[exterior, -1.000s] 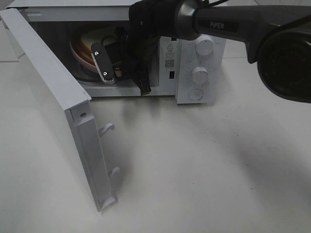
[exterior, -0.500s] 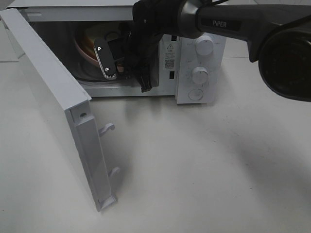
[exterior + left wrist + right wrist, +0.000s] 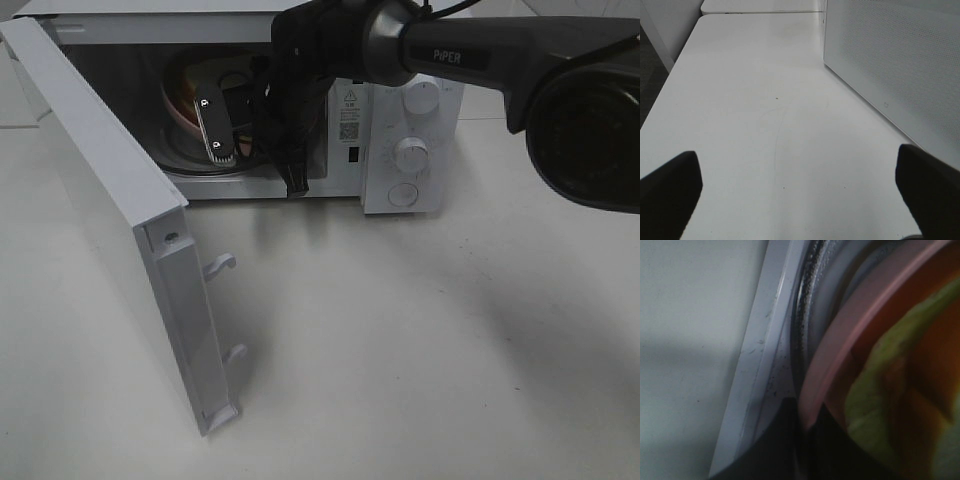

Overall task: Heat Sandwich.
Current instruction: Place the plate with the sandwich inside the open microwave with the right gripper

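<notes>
The white microwave (image 3: pixel 408 150) stands with its door (image 3: pixel 110 200) swung open to the left. My right gripper (image 3: pixel 214 126) reaches into the cavity, shut on the rim of the pink plate (image 3: pixel 178 108), which is tilted above the glass turntable (image 3: pixel 195 160). Up close, the right wrist view shows the plate's rim (image 3: pixel 840 340) and the sandwich (image 3: pixel 875 390) with its yellow-green filling lying on it. My left gripper (image 3: pixel 800 200) hangs open and empty over the bare table, beside the microwave's perforated side wall (image 3: pixel 890 60).
The open door juts toward the front left, with two latch hooks (image 3: pixel 222 265) on its edge. Two knobs and a button (image 3: pixel 410 155) sit on the microwave's right panel. The right arm (image 3: pixel 470 55) crosses above that panel. White tabletop (image 3: pixel 420 340) spreads in front.
The right gripper has carried the plate a little deeper and to the right inside the cavity. The left gripper has stayed open.
</notes>
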